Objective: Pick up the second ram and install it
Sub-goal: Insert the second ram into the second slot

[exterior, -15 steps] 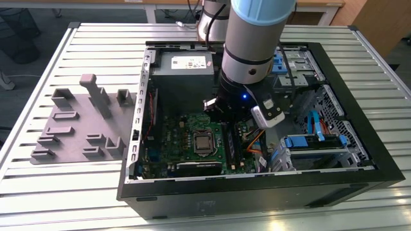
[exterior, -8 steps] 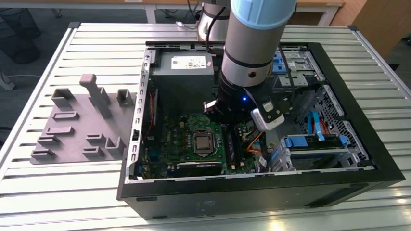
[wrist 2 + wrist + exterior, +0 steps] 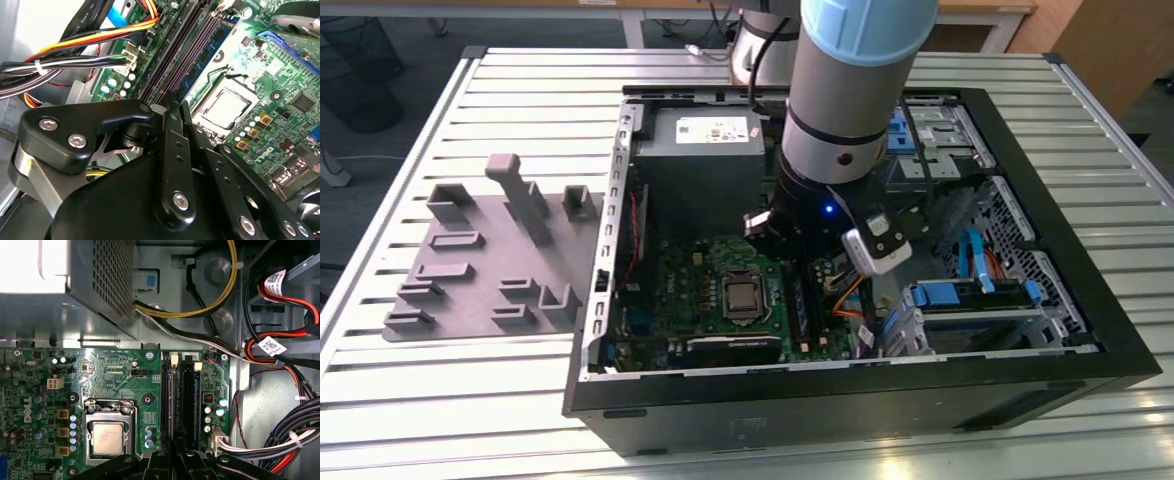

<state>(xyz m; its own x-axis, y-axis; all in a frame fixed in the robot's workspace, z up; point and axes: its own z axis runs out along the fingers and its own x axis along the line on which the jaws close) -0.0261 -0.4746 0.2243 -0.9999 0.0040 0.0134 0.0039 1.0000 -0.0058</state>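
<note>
On the slatted table (image 3: 520,400) in the exterior view, the arm (image 3: 847,120) reaches down into the open computer case (image 3: 854,400), right over the green motherboard (image 3: 680,290). In the second wrist view the gripper (image 3: 172,102) has its fingers pressed together, and their tips meet the near end of the second ram (image 3: 202,62) - a dark-blue stick standing upright in its slot. In the first wrist view the second ram (image 3: 189,400) sits near the board's edge by the cables (image 3: 280,440) - just above the gripper (image 3: 175,452).
</note>
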